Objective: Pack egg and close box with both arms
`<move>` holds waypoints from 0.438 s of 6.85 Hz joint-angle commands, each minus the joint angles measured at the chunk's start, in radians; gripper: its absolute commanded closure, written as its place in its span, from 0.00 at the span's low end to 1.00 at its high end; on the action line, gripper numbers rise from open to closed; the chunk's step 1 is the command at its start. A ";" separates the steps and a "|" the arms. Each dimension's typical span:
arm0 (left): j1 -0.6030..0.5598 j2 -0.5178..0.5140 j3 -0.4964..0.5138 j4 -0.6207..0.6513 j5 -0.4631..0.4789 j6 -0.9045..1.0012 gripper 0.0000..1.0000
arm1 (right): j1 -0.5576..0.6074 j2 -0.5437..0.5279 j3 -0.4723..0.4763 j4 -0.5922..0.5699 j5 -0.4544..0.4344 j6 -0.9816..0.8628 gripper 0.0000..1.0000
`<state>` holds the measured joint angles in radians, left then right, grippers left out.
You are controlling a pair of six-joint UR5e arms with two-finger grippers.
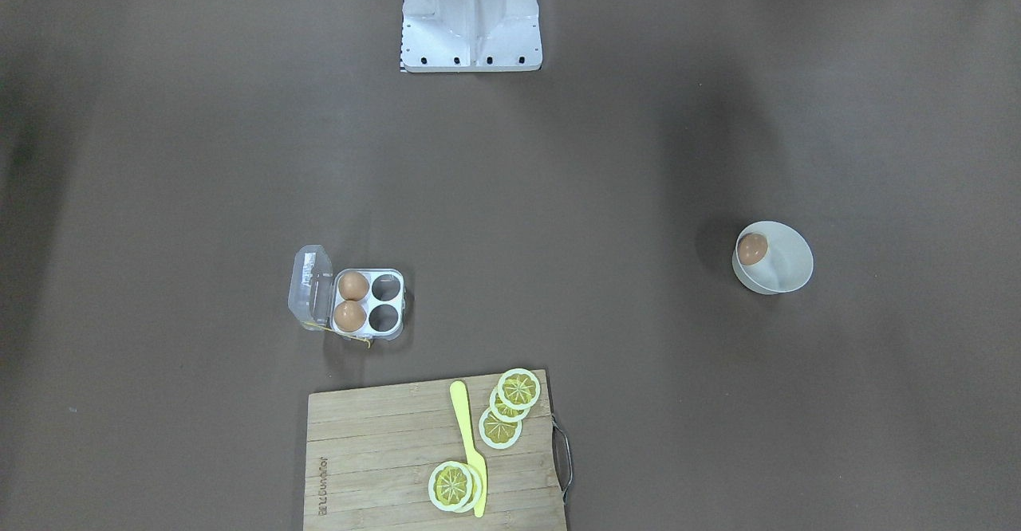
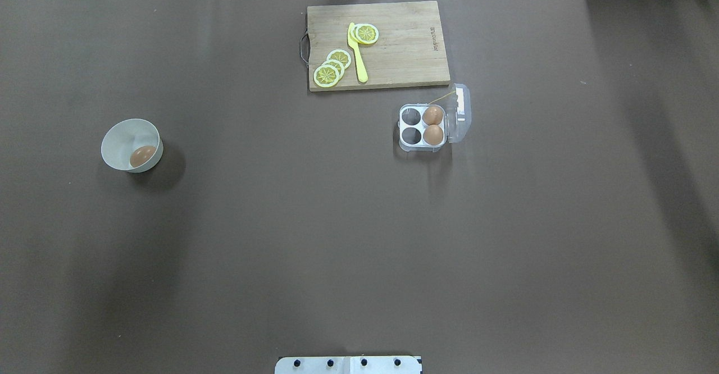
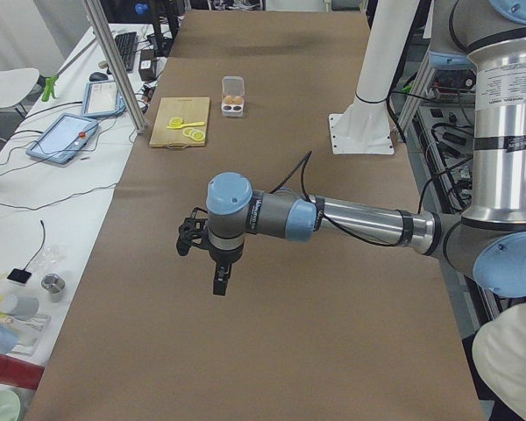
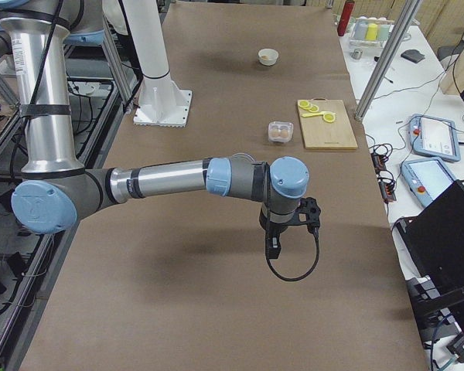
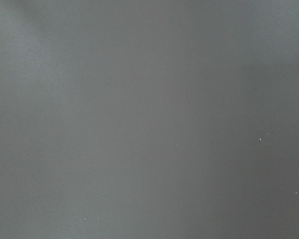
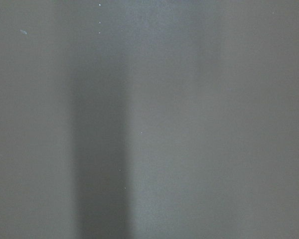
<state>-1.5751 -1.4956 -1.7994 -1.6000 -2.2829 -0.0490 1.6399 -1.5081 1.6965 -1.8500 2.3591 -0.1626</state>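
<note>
The egg (image 1: 752, 249) lies in a round white bowl (image 1: 790, 253) on the robot's left side of the table; it also shows in the overhead view (image 2: 143, 156). The box (image 1: 386, 302) stands open, its clear lid (image 1: 309, 284) folded back, with two brown eggs in two cells and two cells empty; it also shows in the overhead view (image 2: 412, 125). My left gripper (image 3: 219, 282) hangs above bare table in the exterior left view. My right gripper (image 4: 273, 246) hangs above bare table in the exterior right view. I cannot tell whether either is open or shut. Both wrist views show only brown table.
A wooden cutting board (image 1: 375, 451) with lemon slices (image 1: 518, 389) and a yellow knife (image 1: 469, 443) lies beside the box on the far side from the robot. The white robot base (image 1: 471, 29) stands at the table's near edge.
</note>
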 commanded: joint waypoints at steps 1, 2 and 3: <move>0.000 0.000 -0.005 0.002 -0.001 0.000 0.02 | 0.000 0.000 0.000 0.000 -0.001 0.000 0.00; 0.001 0.000 -0.003 0.002 0.000 0.000 0.02 | 0.000 0.000 0.000 0.002 -0.001 -0.002 0.00; 0.001 0.000 -0.002 0.002 0.005 0.000 0.02 | 0.000 0.000 0.000 0.002 0.000 0.000 0.00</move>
<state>-1.5746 -1.4956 -1.8020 -1.5986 -2.2819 -0.0491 1.6398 -1.5079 1.6966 -1.8489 2.3582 -0.1633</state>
